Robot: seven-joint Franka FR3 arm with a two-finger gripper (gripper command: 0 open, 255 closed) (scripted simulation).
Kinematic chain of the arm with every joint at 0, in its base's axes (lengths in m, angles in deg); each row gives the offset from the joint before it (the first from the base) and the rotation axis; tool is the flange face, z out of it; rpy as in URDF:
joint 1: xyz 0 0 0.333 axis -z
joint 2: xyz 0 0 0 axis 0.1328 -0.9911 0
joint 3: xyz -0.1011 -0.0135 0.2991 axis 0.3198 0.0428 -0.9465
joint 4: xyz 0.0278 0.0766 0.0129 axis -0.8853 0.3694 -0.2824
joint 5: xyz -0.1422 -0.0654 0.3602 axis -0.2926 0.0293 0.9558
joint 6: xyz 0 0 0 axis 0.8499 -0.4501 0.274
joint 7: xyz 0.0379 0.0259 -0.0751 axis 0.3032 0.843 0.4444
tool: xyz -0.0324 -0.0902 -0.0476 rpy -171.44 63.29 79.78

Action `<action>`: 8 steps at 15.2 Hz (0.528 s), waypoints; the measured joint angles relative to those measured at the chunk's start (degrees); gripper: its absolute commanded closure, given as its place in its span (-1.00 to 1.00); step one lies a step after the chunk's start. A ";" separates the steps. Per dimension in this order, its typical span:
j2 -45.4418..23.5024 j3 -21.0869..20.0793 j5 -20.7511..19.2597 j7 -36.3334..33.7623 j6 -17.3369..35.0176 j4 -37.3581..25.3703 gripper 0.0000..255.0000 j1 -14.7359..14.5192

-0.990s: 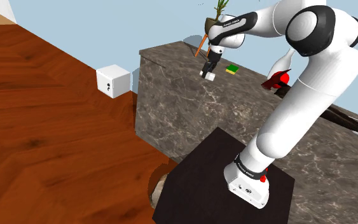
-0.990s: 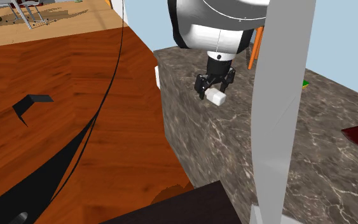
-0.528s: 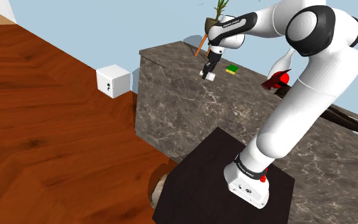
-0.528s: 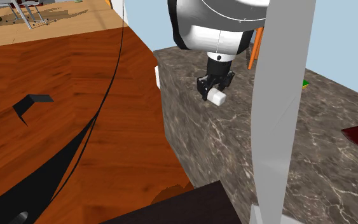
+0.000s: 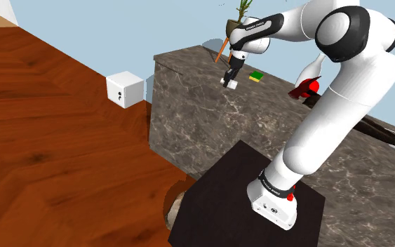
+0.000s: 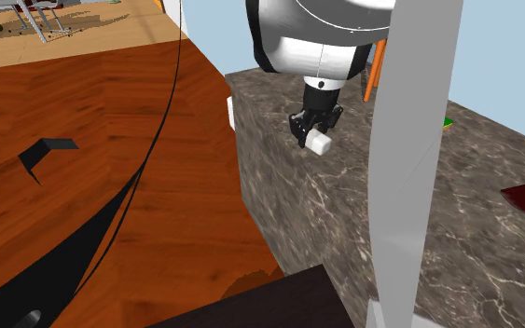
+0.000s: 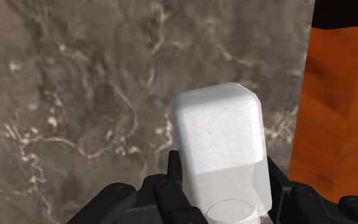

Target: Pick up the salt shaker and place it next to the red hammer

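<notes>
Over the marbled grey-brown counter (image 5: 259,116), in the shoulder view, the black gripper (image 5: 229,78) points down with the white salt shaker (image 5: 231,83) clasped at its tips. The shaker hangs close above the stone, and I cannot tell whether it touches. Just beyond the hand lies a small green and yellow block (image 5: 257,76), and an orange stick (image 5: 221,52) leans behind it. The red hammer (image 5: 309,87) lies well apart from the hand, on the side towards the arm's elbow. Off the counter on the hand's other side, a white box (image 5: 125,89) sits on the wooden floor (image 5: 48,140).

From the second exterior view, the gripper (image 6: 314,129) hangs near the counter's (image 6: 344,214) edge. Its fingers pinch the shaker (image 6: 319,142), which sticks out below them at a tilt. The orange stick (image 6: 373,79) stands behind the hand.

Along the wrist view, the shaker (image 7: 217,137) is a white rounded block. The two fingers (image 7: 173,167) press on its sides, and the gripper (image 7: 222,170) is closed firmly about it. Marbled stone lies beneath the hand. To one side of the hand, the counter's edge drops to the orange-brown floor (image 7: 343,114), and past that is a black area (image 7: 343,13).
</notes>
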 measured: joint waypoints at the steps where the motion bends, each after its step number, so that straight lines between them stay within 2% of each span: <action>1: 0.00 0.00 0.00 -0.01 0.00 0.00 1.00 0.00; 8: 1.85 -0.07 -1.17 -0.89 -4.43 -2.84 1.00 -0.10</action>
